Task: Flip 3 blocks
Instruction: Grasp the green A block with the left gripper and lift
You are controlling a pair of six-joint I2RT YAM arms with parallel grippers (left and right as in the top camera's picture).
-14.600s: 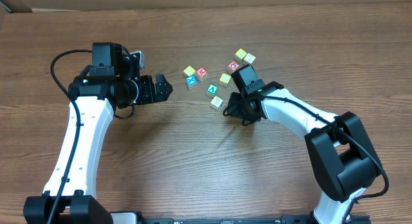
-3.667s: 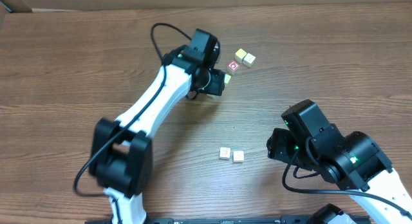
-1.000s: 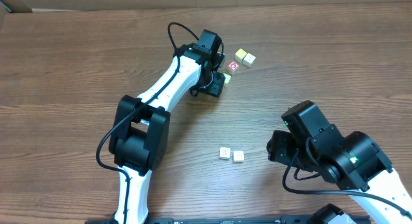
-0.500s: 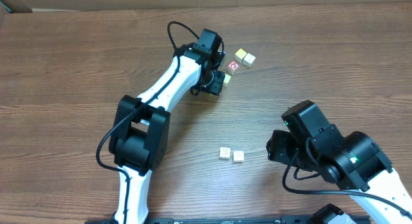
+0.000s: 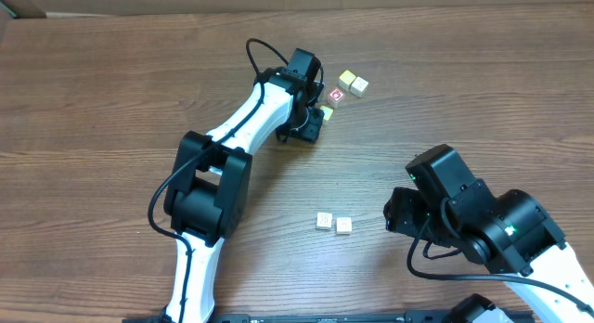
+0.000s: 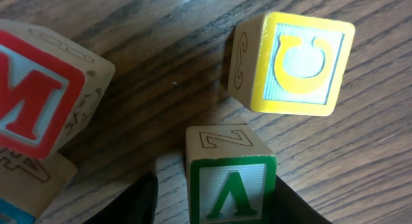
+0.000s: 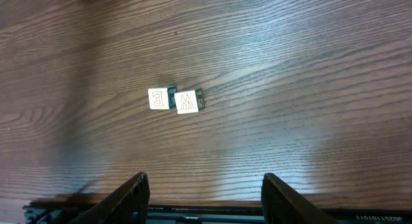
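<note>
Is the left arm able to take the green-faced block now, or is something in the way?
Probably yes: the green-faced block sits inside the open left end effector, and the yellow block beyond stands apart.

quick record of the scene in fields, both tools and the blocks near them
left tool: open, jaws either side of green block, not yet clamped
green block: on the table, green letter face toward wrist camera
neighbours: yellow block upper right, red block left, in wrist view
right tool: open, empty, above the table
pale pair: cream E block and cream W block, side by side
</note>
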